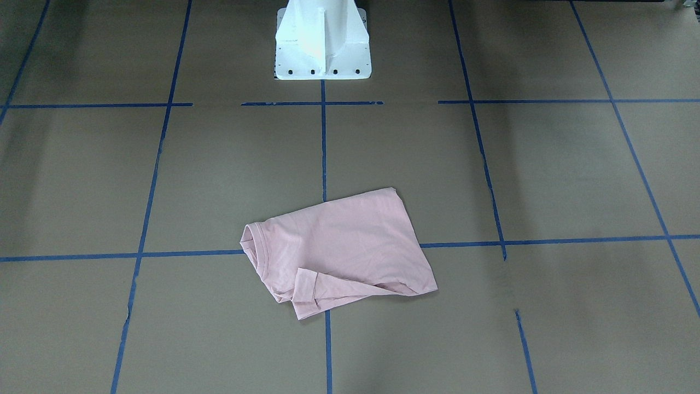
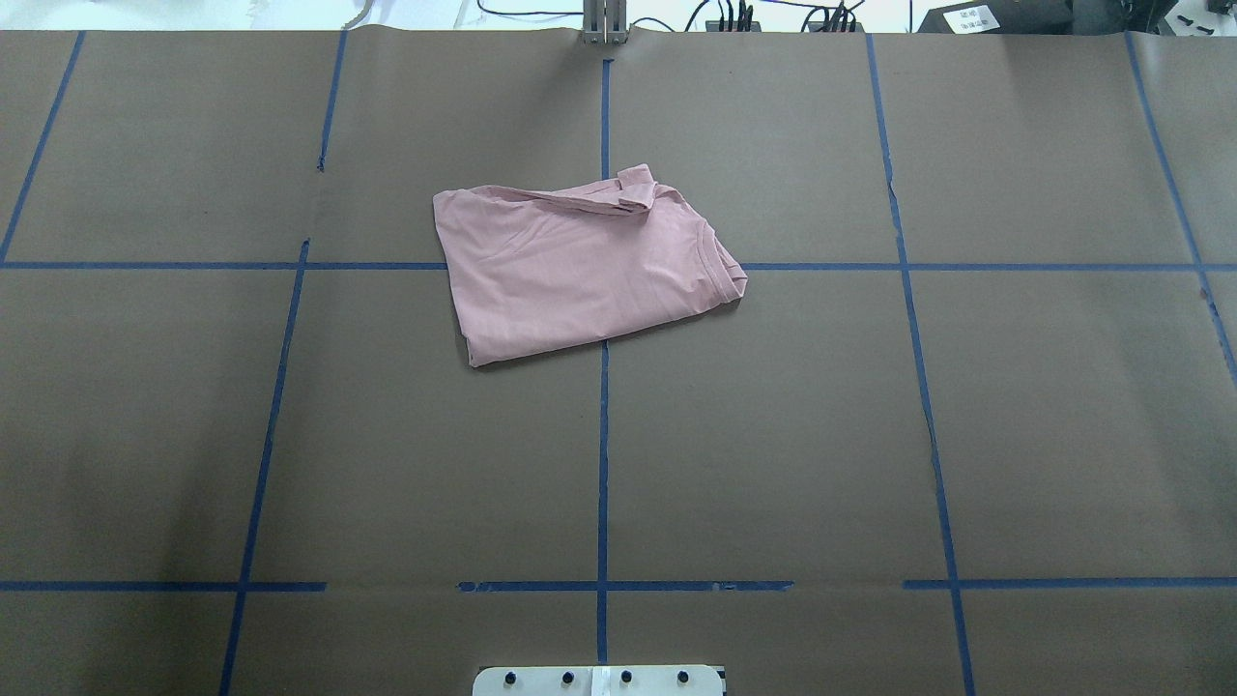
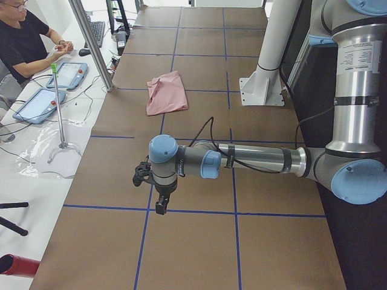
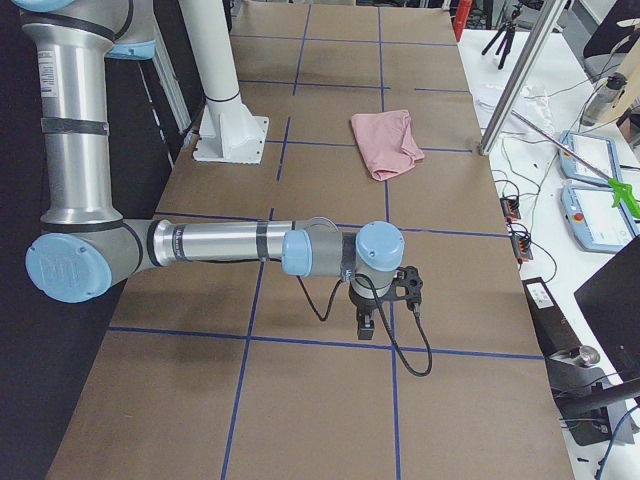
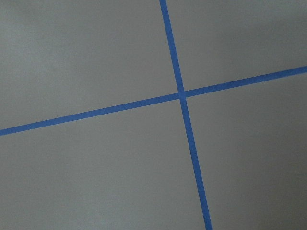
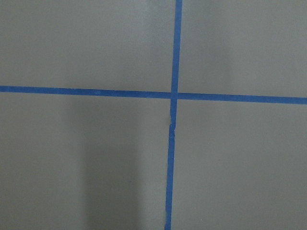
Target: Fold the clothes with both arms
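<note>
The pale pink T-shirt (image 1: pixel 339 246) lies folded into a rough rectangle on the brown table, plain side up, print hidden. Its ribbed neck (image 2: pixel 723 274) points to the overhead view's right, and one sleeve (image 1: pixel 305 295) is folded across the far edge. It also shows in the overhead view (image 2: pixel 580 271) and both side views (image 3: pixel 166 93) (image 4: pixel 385 143). My left gripper (image 3: pixel 161 203) hangs over bare table far from the shirt, at the table's left end. My right gripper (image 4: pixel 366 324) hangs likewise at the right end. I cannot tell whether either is open or shut.
The white pedestal (image 1: pixel 322 44) stands at the robot's side of the table. Blue tape lines (image 2: pixel 603 435) grid the brown surface. An operator (image 3: pixel 24 36) sits at a side bench with tablets (image 3: pixel 66 75) and a metal post (image 3: pixel 91 42).
</note>
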